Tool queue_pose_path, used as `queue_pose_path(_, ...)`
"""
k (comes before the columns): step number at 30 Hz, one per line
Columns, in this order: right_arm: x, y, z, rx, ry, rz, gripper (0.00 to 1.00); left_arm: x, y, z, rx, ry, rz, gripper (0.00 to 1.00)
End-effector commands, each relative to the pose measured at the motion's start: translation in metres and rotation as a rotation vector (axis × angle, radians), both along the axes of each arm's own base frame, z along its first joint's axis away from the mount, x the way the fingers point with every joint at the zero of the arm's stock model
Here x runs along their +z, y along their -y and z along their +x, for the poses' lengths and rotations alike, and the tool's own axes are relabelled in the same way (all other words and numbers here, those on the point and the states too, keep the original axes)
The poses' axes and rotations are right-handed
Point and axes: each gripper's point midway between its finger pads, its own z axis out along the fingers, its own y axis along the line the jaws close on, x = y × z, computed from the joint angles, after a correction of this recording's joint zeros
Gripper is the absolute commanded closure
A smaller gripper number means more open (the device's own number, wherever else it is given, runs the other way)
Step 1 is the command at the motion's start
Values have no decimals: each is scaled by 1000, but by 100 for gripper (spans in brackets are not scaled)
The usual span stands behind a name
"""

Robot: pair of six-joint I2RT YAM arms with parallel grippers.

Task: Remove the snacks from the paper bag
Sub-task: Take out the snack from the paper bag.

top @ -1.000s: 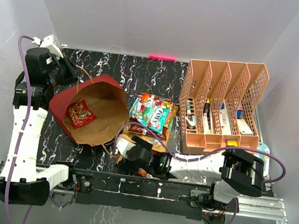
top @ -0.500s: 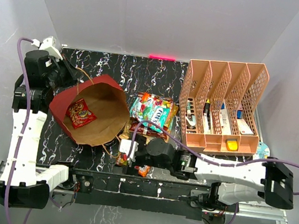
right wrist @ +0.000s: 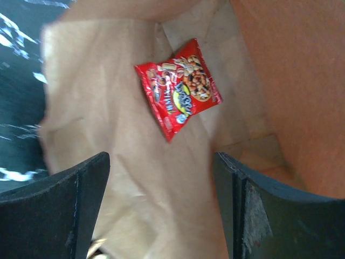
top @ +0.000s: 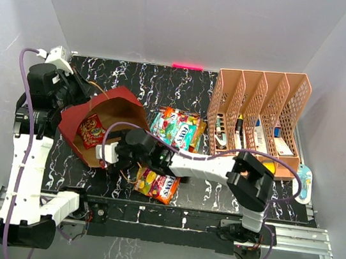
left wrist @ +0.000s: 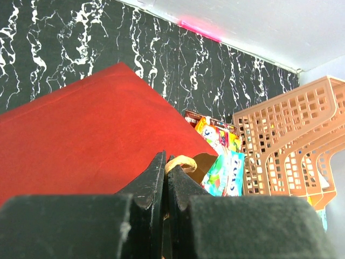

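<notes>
Overhead, the tall paper bag, red outside and brown kraft inside (top: 123, 117), lies tipped on the black white-veined table top (top: 141, 80), its mouth open toward the camera. One small red glossy snack packet (top: 93, 131) rests inside it. The left gripper (top: 80, 96) is at the bag's far-left rim; the right gripper (top: 110, 153) sits at the near edge of the mouth. A loose heap of teal and orange snack packets (top: 174, 130) lies between the bag and the pink mesh plastic desk organiser (top: 258, 122), and more packets (top: 157, 184) lie near the front edge.

From the left wrist, the left gripper (left wrist: 166, 162) has its fingers pressed together, pinching the thin brown cord handle (left wrist: 182, 162) above the bag's red side (left wrist: 91, 129). Teal packets (left wrist: 226, 170) and the organiser (left wrist: 285, 135) show beyond.

From the right wrist, the right gripper (right wrist: 160, 167) is spread wide with nothing between its fingers, facing the kraft interior (right wrist: 124, 140), where the red packet (right wrist: 180, 94) lies flat, apart from both fingers.
</notes>
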Motion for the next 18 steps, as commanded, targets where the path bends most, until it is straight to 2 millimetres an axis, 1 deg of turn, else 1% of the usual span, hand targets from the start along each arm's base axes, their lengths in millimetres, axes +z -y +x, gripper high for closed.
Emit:
queue_pose_path(1,-1,-23,18,235,242,-50,21,0,4,-10,-17,23,4,100)
queue_pose_path(3,-20,-31,25,277,301,-103,22,0,9,-11,-36,24,-5,100)
queue_pose_path(5,-32,-42,32,299,337,-126,25,0,12,-12,-44,23,-3,100)
queue_pose_path(8,-45,-56,48,291,380,-151,31,1,15,-15,-55,28,8,100)
queue_pose_path(9,-47,-62,55,279,393,-152,32,2,16,-15,-58,29,8,100)
queue_pose_path(11,-56,-68,64,262,403,-163,33,1,19,-17,-69,29,7,100)
queue_pose_path(15,-81,-76,76,263,429,-193,35,-1,24,-19,-85,23,1,100)
queue_pose_path(18,-89,-86,87,243,455,-176,35,-2,27,-19,-94,19,-1,100)
